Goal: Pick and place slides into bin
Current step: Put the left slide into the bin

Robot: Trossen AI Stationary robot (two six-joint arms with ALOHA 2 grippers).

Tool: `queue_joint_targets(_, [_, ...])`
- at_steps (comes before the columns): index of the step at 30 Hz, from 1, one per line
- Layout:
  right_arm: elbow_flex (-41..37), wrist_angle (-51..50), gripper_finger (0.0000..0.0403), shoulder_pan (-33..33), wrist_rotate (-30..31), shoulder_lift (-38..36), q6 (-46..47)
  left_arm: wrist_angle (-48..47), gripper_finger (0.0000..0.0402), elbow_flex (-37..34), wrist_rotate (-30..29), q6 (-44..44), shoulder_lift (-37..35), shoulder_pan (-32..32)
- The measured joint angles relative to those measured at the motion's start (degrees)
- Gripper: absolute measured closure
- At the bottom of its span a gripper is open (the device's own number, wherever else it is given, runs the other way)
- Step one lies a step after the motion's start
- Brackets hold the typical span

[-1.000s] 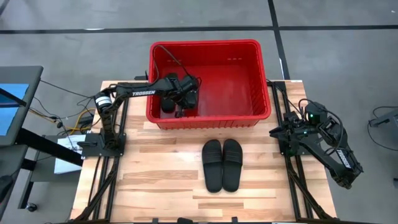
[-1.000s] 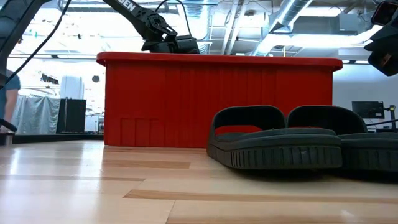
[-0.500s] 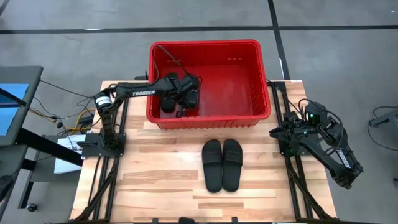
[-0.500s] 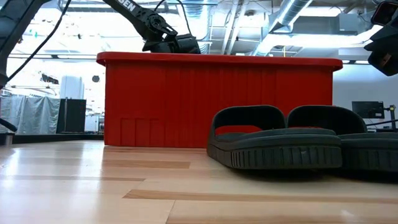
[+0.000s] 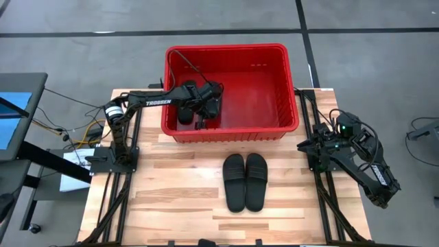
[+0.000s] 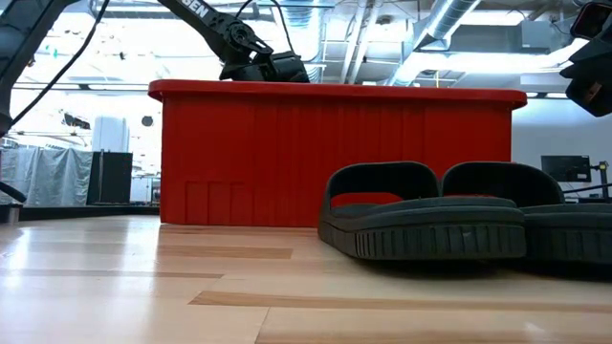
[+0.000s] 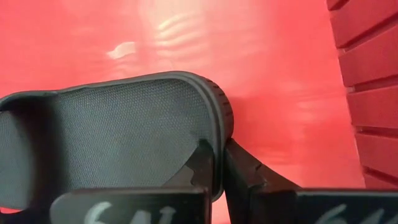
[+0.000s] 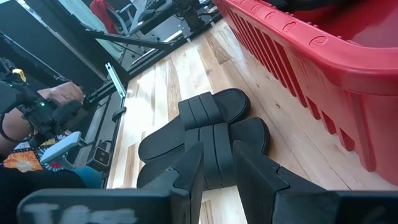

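My left gripper point(image 5: 208, 104) reaches into the left part of the red bin point(image 5: 288, 82) and is shut on a black slide point(image 7: 124, 130), held above the bin's red floor. Another black slide point(image 5: 185, 114) lies in the bin by its left wall. Two black slides point(image 5: 245, 182) lie side by side, soles down, on the wooden table in front of the bin; they also show in the low view point(image 6: 421, 215). My right gripper point(image 8: 216, 167) waits open and empty at the table's right edge. My left gripper pinches the slide's sole edge point(image 7: 215, 138) between its two fingers, close to one rounded end. One finger point(image 7: 200, 163) lies on the textured footbed, and the other point(image 7: 244, 169) lies on the outer side. The slide is clear of the bin floor.
The bin's slotted near wall point(image 6: 335, 158) stands between the table slides and the bin's inside. Bare table lies left and right of the slide pair. A person's hands point(image 8: 53, 99) hold a device beyond the table in the right wrist view.
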Motion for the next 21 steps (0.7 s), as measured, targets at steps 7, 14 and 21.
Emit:
queue_joint_targets(7, [0.00, -0.02, 0.0326, 0.01, 0.01, 0.00, -0.01, -0.04, 0.0401, 0.00, -0.02, -0.04, 0.00, -0.01])
queue_joint_targets(14, [-0.01, -0.02, 0.0326, 0.01, 0.02, 0.00, 0.01, -0.11, 0.0401, 0.00, -0.04, -0.10, 0.00, 0.00])
queue_joint_targets(21, [0.01, 0.00, 0.0326, -0.01, 0.02, 0.00, -0.01, -0.55, 0.0401, 0.00, -0.07, -0.56, 0.00, 0.00])
